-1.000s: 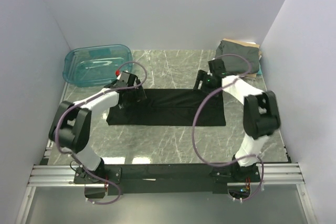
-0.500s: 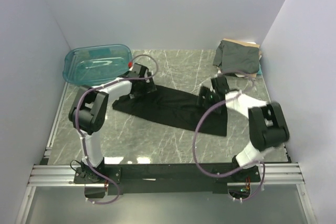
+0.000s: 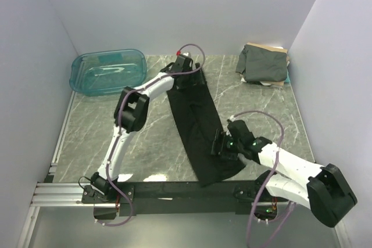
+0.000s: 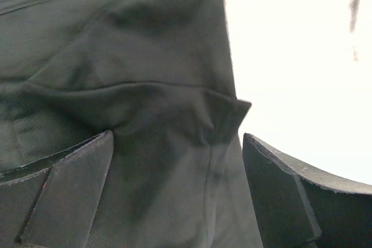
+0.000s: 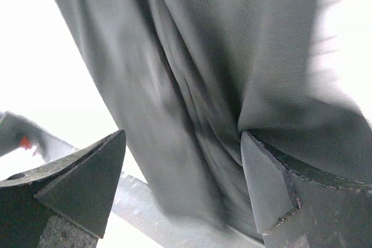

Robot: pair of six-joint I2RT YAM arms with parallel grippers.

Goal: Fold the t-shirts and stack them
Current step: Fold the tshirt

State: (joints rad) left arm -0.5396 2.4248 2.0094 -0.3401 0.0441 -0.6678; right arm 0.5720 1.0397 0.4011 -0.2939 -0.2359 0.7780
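Note:
The black t-shirt (image 3: 197, 126), folded into a long strip, runs from the far middle of the table to the near edge. My left gripper (image 3: 185, 79) is open at its far end; in the left wrist view (image 4: 177, 136) a raised bunch of the black cloth (image 4: 145, 85) sits between the fingers. My right gripper (image 3: 220, 146) is open at the near end; in the right wrist view (image 5: 183, 133) the cloth (image 5: 221, 45) hangs blurred between the fingers. A dark grey-green folded shirt (image 3: 264, 63) lies at the back right on tan (image 3: 268, 46) and white cloth.
The translucent teal bin (image 3: 107, 71) stands at the back left. The metal rail (image 3: 174, 190) runs along the near edge, just under the shirt's near end. Walls close in on the left, right and back.
The black strip has swung from lying left-to-right to lying far-to-near. My left gripper moved to the far middle and my right gripper swept back to the near edge, each with its end.

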